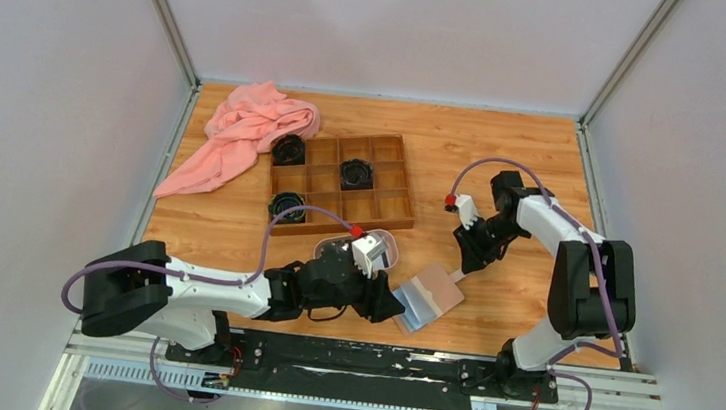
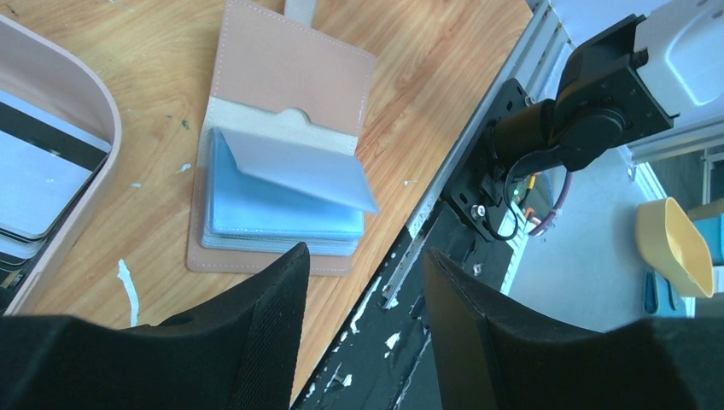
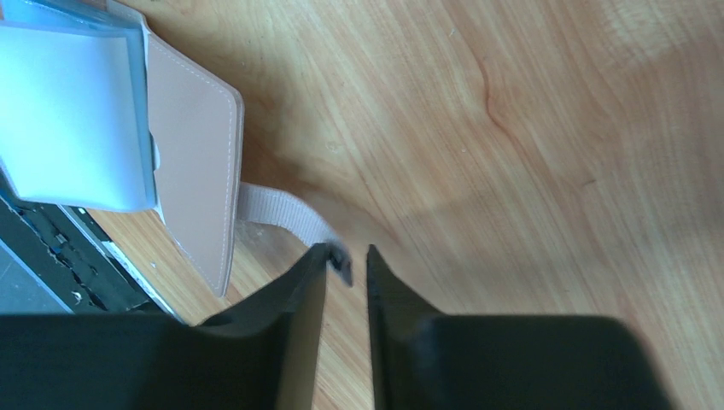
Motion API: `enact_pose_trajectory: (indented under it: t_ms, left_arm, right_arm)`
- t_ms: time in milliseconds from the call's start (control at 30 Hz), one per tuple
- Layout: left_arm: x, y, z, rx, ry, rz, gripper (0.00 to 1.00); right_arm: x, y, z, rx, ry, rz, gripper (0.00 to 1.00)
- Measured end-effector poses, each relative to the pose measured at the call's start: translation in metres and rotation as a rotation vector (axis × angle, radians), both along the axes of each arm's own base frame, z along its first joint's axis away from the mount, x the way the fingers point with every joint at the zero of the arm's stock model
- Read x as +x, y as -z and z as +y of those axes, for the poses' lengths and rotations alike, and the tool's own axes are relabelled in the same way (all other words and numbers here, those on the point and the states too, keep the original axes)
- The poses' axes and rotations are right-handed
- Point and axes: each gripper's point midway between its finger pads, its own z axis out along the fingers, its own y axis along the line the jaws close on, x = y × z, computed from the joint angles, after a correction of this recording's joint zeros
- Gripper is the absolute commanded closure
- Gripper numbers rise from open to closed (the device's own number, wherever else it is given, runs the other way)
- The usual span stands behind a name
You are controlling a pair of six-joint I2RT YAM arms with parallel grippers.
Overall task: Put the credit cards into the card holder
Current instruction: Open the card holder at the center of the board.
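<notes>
The card holder (image 1: 430, 297) lies open near the table's front edge, its tan cover (image 2: 282, 77) flat and its pale blue sleeves (image 2: 282, 196) fanned up. Its strap (image 3: 282, 213) reaches towards my right gripper (image 3: 350, 252), whose jaws stand a little apart with the strap's dark snap end at the left fingertip, not pinched. My left gripper (image 2: 365, 256) is open and empty, just short of the holder's near edge, over the table's rim. Black and white credit cards (image 2: 34, 184) lie stacked in the pink-rimmed oval tray (image 2: 94, 111) to the left.
A wooden compartment box (image 1: 341, 183) with round black coiled items sits mid-table. A pink cloth (image 1: 245, 133) lies at the back left. The black base rail (image 1: 355, 355) runs along the front edge, right by the holder.
</notes>
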Motion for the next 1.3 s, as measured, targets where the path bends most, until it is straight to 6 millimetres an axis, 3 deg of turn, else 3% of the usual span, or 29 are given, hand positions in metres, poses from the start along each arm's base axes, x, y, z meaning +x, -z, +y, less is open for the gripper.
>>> enact_pose_trajectory:
  t_ms: [100, 400, 833, 1033, 1300]
  left_arm:
    - [0.000, 0.003, -0.001, 0.001, -0.011, 0.019, 0.50]
    - [0.001, 0.032, -0.018, 0.076, -0.002, 0.078, 0.51]
    - [0.010, 0.031, -0.049, 0.077, 0.012, 0.088, 0.51]
    - [0.013, 0.025, -0.061, 0.061, 0.018, 0.084, 0.50]
    - [0.017, 0.025, -0.060, 0.061, 0.010, 0.084, 0.50]
  right_arm:
    - [0.001, -0.007, 0.000, 0.004, 0.003, -0.027, 0.55]
    - [0.007, -0.035, 0.001, 0.021, 0.006, -0.133, 0.51]
    - [-0.003, -0.069, 0.021, 0.162, -0.054, -0.212, 0.47]
    - [-0.003, -0.099, 0.027, 0.208, -0.079, -0.315, 0.40]
    - [-0.015, -0.140, 0.049, 0.367, -0.130, -0.414, 0.46]
